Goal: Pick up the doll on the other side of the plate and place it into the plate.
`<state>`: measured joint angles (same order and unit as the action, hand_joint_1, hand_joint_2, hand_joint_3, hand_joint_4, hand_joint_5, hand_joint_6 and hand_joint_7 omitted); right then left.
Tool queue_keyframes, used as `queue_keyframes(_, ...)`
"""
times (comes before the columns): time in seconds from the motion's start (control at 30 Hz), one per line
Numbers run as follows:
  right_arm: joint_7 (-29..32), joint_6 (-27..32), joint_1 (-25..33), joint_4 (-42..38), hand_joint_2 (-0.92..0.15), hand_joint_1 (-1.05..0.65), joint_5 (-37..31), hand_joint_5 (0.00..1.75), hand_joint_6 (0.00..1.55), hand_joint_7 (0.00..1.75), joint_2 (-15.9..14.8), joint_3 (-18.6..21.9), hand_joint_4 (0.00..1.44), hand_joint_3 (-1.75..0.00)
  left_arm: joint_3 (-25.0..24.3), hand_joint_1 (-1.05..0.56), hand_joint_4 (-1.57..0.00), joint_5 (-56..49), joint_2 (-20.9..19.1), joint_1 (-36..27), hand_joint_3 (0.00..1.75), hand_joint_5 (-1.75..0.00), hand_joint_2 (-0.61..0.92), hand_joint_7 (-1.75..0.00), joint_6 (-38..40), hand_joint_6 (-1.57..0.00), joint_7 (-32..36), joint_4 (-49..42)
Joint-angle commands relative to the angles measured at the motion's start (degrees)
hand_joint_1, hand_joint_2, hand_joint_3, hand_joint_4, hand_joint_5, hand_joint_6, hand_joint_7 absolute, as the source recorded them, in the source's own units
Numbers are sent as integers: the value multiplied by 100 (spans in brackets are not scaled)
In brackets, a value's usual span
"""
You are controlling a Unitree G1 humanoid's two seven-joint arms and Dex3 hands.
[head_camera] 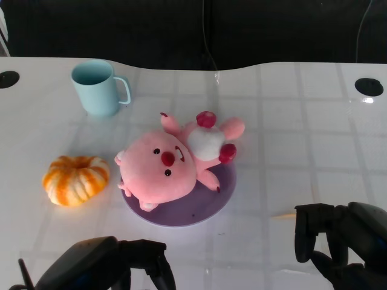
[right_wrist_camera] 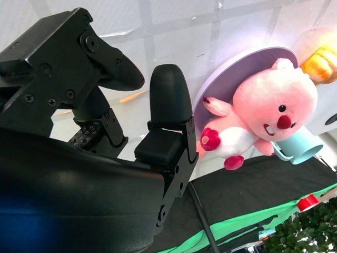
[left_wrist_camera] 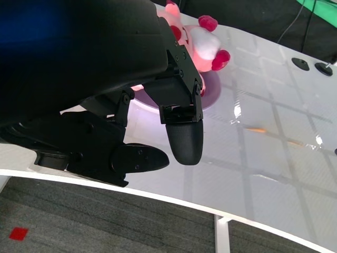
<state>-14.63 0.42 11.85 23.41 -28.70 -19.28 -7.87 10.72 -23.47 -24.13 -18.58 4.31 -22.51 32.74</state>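
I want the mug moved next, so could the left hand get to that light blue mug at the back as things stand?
Probably yes. The left hand holds nothing, and the blue mug shares its side of the table with the orange pumpkin. Bare tabletop shows between the orange pumpkin and the pink doll, though whether the arm stretches that far is unclear.

Plush cloth doll (head_camera: 175,160); glossy white table (head_camera: 302,121); smooth lilac plate (head_camera: 208,202).

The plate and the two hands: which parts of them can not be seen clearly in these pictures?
- Plate: in the head view the pink doll covers most of it; the near and right parts show.
- Plate, left wrist view: the left hand hides most of it.
- Left hand, head view: cut off by the bottom edge.
- Right hand, head view: cut off by the corner.
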Motion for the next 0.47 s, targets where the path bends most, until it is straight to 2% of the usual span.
queue_keyframes(0.03,-75,65,-68,67,-33,-5,30,175,78,150,-75,0,86,-127,-91,-16,-68,59,-88,55,38,-166,90,-104,27,-72,-59,-18)
queue_keyframes(0.47,-171,195,-130,93,-36,-8,-51,174,79,144,-108,-18,84,-124,-101,-16,-67,51,-120,83,37,-163,92,-103,-9,-72,-41,-75)
